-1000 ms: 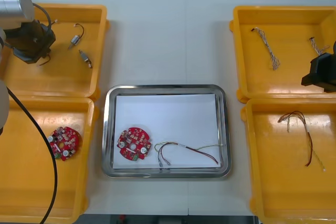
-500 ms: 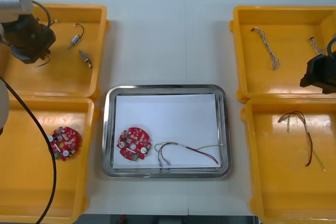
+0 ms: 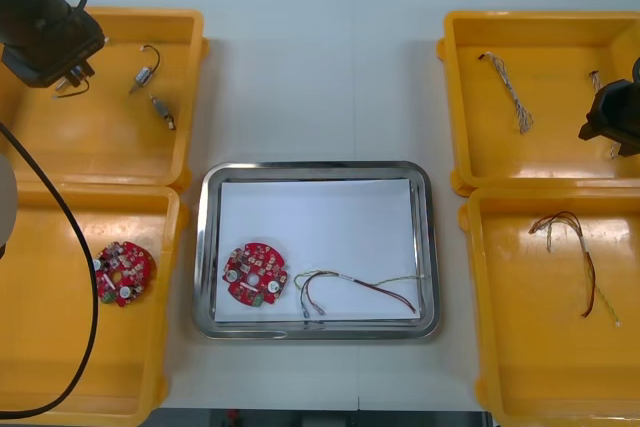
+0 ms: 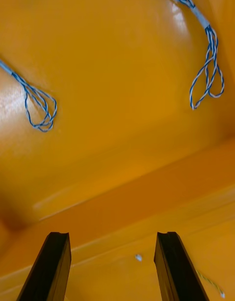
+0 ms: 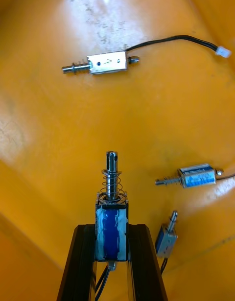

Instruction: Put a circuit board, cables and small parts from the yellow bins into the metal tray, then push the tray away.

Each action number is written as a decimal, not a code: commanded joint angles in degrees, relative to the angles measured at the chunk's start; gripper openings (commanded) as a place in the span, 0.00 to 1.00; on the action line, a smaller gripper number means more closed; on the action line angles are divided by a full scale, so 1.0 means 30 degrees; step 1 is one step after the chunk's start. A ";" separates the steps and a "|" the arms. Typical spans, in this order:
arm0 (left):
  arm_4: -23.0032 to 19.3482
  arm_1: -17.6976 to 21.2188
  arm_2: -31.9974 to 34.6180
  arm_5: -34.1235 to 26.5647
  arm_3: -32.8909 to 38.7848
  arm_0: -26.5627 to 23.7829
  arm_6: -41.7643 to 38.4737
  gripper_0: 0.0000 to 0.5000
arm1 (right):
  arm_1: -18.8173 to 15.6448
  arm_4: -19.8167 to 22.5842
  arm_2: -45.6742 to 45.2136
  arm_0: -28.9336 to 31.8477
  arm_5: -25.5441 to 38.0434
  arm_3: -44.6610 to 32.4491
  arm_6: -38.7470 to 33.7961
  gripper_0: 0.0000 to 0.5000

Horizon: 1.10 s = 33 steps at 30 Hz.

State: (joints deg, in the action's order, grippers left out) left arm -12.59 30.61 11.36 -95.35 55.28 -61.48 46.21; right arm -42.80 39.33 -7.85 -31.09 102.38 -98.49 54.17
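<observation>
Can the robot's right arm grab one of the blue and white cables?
Probably yes. The right gripper hangs open over their yellow bin, and nothing lies between it and a twisted blue and white cable.

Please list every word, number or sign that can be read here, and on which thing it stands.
No text reads for certain.
Silver part: a dark mark, perhaps an arrow, blurred.
Loose blue part: label print too small.
Held blue part, in left gripper over far left bin: no print seen.
Tray board and bin board: markings too small.
Right gripper, open over far right bin: none.
</observation>
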 commanded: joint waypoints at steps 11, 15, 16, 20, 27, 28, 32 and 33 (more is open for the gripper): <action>-0.3244 0.0900 0.0872 -0.3521 0.8877 0.3824 0.5690 0.00 | 0.0087 -0.2416 0.1650 -0.1735 -0.3657 0.3445 -0.0245 1.00; -0.4709 0.0958 0.0842 -0.4810 1.1601 0.4966 0.6481 0.00 | 0.0087 -0.2533 0.1855 -0.2350 -0.4624 0.5145 -0.0216 1.00; -0.4914 0.0958 0.0842 -0.4885 1.1953 0.5113 0.6598 0.00 | 0.0087 -0.2592 0.1885 -0.2409 -0.4712 0.5320 -0.0216 1.00; -0.6379 0.0958 0.0491 -0.4885 1.3945 0.5875 0.6803 0.00 | 0.0058 -0.3324 0.2617 -0.2819 -0.5591 0.6228 -0.0333 1.00; -0.8634 0.0958 -0.1531 -0.4885 1.6582 0.6753 0.6422 0.00 | -0.0030 -0.3559 0.3027 -0.3083 -0.7231 0.7986 -0.0333 1.00; -0.8986 0.0958 -0.1765 -0.4885 1.6875 0.6871 0.6276 0.00 | -0.0059 -0.3529 0.3057 -0.3112 -0.7437 0.8279 -0.0304 1.00; -0.9660 0.0958 -0.2322 -0.4885 1.7724 0.7281 0.6012 0.00 | -0.0176 -0.3559 0.3320 -0.3200 -0.7993 0.8836 -0.0275 1.00; -0.9689 0.0958 -0.2615 -0.4885 1.7988 0.7427 0.5983 0.00 | -0.0235 -0.3588 0.3496 -0.3200 -0.8198 0.8982 -0.0362 1.00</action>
State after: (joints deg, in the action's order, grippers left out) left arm -40.67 31.14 5.45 -109.61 105.61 -40.81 63.59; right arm -42.70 29.11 0.81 -38.18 79.20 -71.99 54.17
